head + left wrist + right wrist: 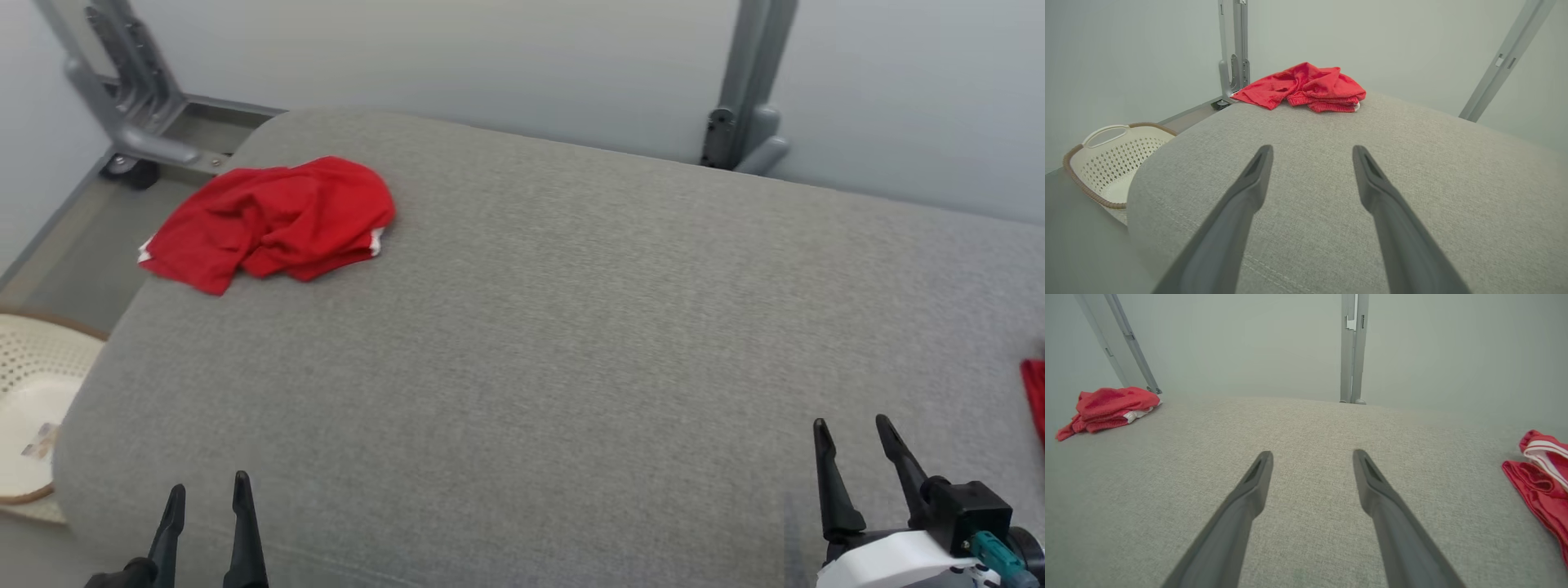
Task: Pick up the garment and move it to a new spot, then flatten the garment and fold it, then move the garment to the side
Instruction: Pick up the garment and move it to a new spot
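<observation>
My left gripper [208, 486] and right gripper [851, 425] stood wide and empty at the head view's bottom. The red garment [273, 220] lay bunched upper left (long axis running lower-left to upper-right) on the grey cushion [571, 327].

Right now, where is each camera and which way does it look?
Head view: on the head, looking forward and down at the grey cushion; left gripper and right gripper, open, at the bottom.
Left wrist view: on the left wrist, looking along its fingers toward the crumpled red garment and the basket.
Right wrist view: on the right wrist, looking along its fingers across the cushion; another red cloth at its right.
Shared: all three show the crumpled red garment.
</observation>
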You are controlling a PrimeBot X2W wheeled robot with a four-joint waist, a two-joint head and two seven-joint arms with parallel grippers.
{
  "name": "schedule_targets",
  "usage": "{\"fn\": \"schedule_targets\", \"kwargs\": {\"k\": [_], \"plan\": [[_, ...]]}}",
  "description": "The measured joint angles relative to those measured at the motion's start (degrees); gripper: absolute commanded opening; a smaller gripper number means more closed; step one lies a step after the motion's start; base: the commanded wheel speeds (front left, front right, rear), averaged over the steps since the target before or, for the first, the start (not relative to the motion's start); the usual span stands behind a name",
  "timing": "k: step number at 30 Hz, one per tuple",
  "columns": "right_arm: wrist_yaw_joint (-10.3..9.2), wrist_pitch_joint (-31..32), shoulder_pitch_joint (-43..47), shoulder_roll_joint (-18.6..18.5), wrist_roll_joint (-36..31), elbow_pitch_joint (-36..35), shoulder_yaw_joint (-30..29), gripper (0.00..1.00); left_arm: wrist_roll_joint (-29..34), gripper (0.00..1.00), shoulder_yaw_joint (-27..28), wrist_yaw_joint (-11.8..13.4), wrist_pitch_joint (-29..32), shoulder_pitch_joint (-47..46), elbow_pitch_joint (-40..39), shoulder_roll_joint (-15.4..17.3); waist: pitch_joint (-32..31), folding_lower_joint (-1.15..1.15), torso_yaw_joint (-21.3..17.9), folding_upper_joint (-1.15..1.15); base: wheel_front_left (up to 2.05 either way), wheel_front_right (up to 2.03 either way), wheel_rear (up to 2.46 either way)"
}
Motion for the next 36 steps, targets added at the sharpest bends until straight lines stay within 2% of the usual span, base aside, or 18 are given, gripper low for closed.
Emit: {"fn": "schedule_targets", "kwargs": {"k": [5, 10, 16, 20, 23, 27, 31, 36], "plan": [[0.0, 0.0, -0.1, 0.0, 1.4, 1.5, 2.5, 1.0, -0.1, 1.0, 1.9, 0.0, 0.0, 1.6, -0.7, 0.0, -0.8, 0.0, 5.8, 0.0, 0.0, 0.0, 0.0], [0.0, 0.0, -1.2, 0.1, 1.8, 2.2, 3.4, 1.0, -0.7, 1.0, 2.2, 0.0, 0.0, 1.9, -1.5, 0.0, -1.4, 0.0, 9.6, 0.0, 0.0, 0.0, 0.0], [0.0, 0.0, -1.3, 0.1, 2.0, 1.7, 2.3, 1.0, -1.0, 1.0, 1.9, 0.0, 0.0, 1.5, -1.3, 0.0, -0.7, 0.0, 10.9, 0.0, 0.0, 0.0, 0.0], [0.0, 0.0, -3.5, -0.5, 0.8, 0.4, 1.5, 1.0, -3.1, 1.0, 0.0, 0.0, 0.0, -2.3, 0.2, 0.1, 1.1, 0.0, 10.8, 0.0, 0.0, 0.0, 0.0], [0.0, 0.0, -6.5, -2.8, -0.1, -0.3, 1.7, 1.0, -4.2, 1.0, -2.9, 0.0, 0.0, -7.2, 3.3, 0.0, 3.6, 0.0, 10.7, 0.0, 0.0, 0.0, 0.0], [0.0, 0.0, -12.7, -7.1, -1.3, -1.8, 2.3, 1.0, -9.6, 1.0, -6.1, 0.0, 0.0, -17.5, 7.3, 1.3, 8.1, 0.0, 10.4, 0.0, 0.0, 0.0, 0.0], [0.0, 0.0, -17.8, -10.9, -2.1, -3.5, 2.0, 1.0, -15.4, 1.0, -9.7, 0.0, 0.0, -29.2, 12.6, 5.0, 13.9, 0.0, 9.8, 0.0, 0.0, 0.0, 0.0], [0.0, 0.0, -22.3, -13.6, -2.6, -5.8, 3.6, 1.0, -22.7, 1.0, -15.7, 0.0, 0.0, -43.4, 20.3, 11.3, 22.0, 0.01, 8.0, 0.0, 0.0, 0.0, 0.0]]}}
